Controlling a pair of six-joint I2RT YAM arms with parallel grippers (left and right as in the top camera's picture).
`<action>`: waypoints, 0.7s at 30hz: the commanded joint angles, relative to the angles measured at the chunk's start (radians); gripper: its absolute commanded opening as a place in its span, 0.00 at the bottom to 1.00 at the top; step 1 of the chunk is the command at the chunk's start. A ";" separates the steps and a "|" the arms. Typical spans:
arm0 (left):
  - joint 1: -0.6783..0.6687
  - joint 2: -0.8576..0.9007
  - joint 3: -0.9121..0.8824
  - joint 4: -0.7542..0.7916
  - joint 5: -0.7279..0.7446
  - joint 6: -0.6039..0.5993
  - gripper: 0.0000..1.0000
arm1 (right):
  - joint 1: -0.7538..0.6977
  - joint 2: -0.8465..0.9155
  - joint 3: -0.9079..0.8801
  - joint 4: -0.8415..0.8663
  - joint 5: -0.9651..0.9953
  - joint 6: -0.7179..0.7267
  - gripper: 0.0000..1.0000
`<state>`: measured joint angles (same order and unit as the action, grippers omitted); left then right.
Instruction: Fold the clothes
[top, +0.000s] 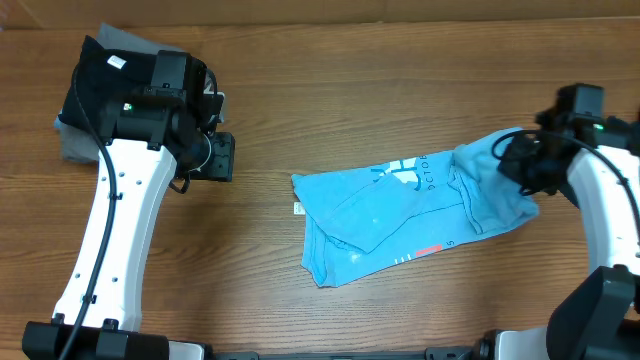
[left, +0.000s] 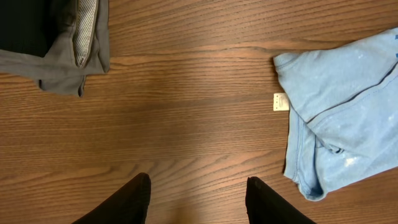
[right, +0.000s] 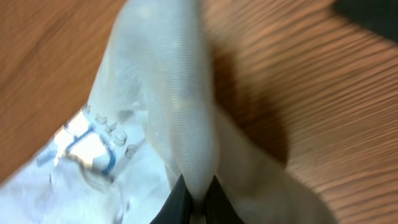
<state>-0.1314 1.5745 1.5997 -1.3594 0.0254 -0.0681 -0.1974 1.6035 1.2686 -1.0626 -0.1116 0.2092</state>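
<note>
1. So the light blue T-shirt (top: 400, 215) is lying crumpled on the desk (top: 350, 90), right of centre, with a little white tag (top: 298, 208) just beside its left edge.
2. The right end effector (right: 196, 198) is pinched tight on a bunched fold at the shirt's right end.
3. The left end effector (left: 198, 199) hangs over bare wood, fingers half open, gripping nothing.
4. The grey and black clothes (left: 62, 68) are piled at the far left, well apart from the blue one.
</note>
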 joint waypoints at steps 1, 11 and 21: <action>-0.005 -0.011 0.016 0.009 0.005 -0.007 0.52 | 0.117 -0.006 -0.001 -0.014 0.010 0.004 0.04; -0.005 -0.011 0.016 0.011 0.017 -0.007 0.53 | 0.376 -0.005 -0.139 0.089 0.108 0.151 0.09; -0.005 -0.011 0.016 0.010 0.021 -0.007 0.56 | 0.380 -0.050 -0.114 0.111 0.065 0.128 0.37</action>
<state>-0.1314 1.5745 1.5997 -1.3525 0.0299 -0.0708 0.1955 1.6032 1.1000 -0.9565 -0.0483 0.3401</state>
